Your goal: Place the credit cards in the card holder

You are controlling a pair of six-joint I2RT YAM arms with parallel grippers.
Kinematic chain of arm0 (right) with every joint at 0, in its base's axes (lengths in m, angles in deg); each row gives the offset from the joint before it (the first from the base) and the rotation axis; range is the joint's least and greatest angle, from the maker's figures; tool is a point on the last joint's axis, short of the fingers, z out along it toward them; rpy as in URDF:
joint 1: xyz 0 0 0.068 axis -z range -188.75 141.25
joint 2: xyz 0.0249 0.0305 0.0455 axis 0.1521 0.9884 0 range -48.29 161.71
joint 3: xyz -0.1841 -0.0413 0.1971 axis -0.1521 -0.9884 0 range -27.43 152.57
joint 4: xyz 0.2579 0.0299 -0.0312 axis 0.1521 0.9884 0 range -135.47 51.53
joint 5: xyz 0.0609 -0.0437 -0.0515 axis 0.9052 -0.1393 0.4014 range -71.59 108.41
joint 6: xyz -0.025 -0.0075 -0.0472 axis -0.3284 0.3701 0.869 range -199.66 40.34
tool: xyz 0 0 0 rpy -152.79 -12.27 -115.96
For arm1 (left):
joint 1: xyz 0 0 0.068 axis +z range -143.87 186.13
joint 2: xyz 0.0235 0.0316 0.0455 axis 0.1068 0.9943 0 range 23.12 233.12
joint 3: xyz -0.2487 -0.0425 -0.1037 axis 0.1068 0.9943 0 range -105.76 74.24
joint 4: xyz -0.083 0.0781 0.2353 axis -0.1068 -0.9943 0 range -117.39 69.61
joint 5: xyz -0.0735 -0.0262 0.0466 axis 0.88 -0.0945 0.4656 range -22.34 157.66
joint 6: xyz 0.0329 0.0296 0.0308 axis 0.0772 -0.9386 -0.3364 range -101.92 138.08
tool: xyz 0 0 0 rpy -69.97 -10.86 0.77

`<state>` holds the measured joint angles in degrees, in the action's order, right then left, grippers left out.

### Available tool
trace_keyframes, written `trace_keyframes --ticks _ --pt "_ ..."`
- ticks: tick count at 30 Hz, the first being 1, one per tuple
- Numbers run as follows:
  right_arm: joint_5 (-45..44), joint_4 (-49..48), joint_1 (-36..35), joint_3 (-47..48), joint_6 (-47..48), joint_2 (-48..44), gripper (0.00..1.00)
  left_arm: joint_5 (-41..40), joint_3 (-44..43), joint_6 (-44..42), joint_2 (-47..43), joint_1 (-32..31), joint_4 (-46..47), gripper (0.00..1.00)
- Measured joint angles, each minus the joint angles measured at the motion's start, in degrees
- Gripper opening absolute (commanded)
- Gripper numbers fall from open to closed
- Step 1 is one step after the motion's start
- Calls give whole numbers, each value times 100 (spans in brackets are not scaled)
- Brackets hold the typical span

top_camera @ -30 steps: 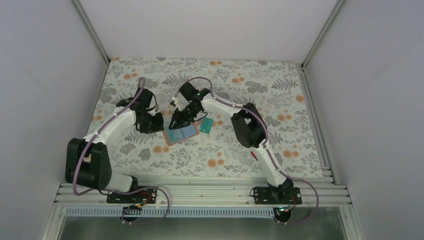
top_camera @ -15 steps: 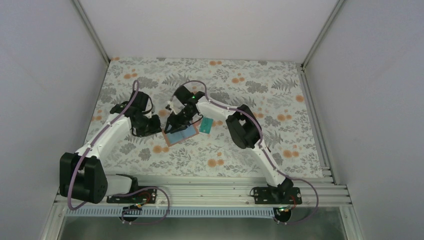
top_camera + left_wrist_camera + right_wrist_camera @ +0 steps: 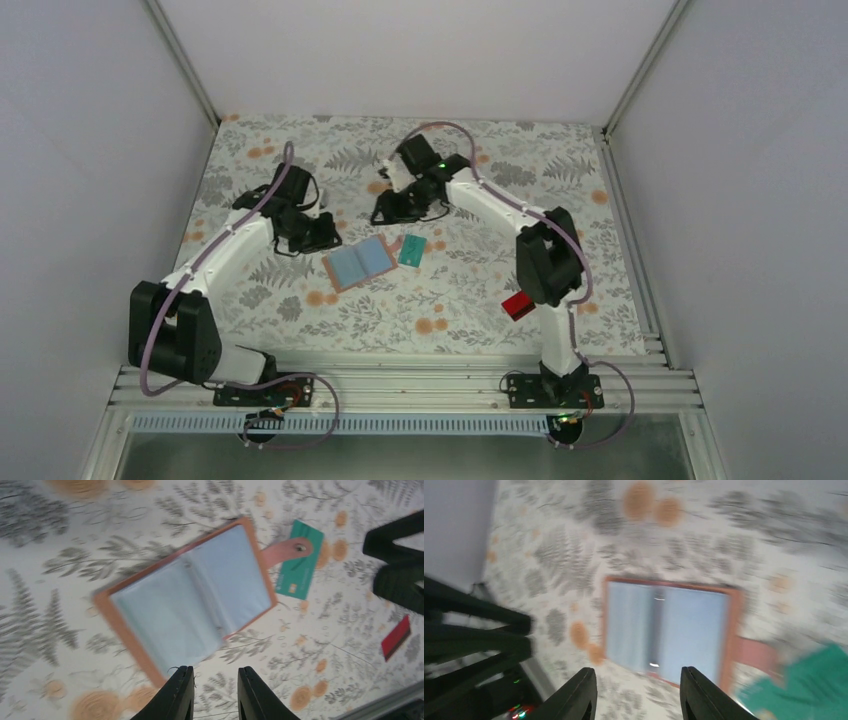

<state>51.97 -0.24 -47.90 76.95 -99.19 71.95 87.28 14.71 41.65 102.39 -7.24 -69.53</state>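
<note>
You had the card holder [image 3: 360, 264] lying open on the floral table [image 3: 560, 180], clear pockets facing up, between your two arms. Its strap tab [image 3: 287, 550] rested on a teal card [image 3: 299, 561] just beside the holder's right edge. A red card [image 3: 516, 306] lay well apart, near the right arm. Your left gripper [image 3: 214, 696] hovered beside the holder's left end, jaws slightly spread and empty. Your right gripper [image 3: 639, 695] hung beyond the holder's far side, jaws partly open and holding nothing. Its wrist view was blurred.
</note>
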Motion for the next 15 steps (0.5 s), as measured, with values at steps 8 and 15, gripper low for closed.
trace_keyframes --ticks 8,15 --pt "-824 -352 970 -2079 -378 -782 49 308 -831 -197 1106 -1003 505 35" --pt "-813 -511 1215 -1926 -374 -247 41 249 -1703 -240 2050 -1508 710 35"
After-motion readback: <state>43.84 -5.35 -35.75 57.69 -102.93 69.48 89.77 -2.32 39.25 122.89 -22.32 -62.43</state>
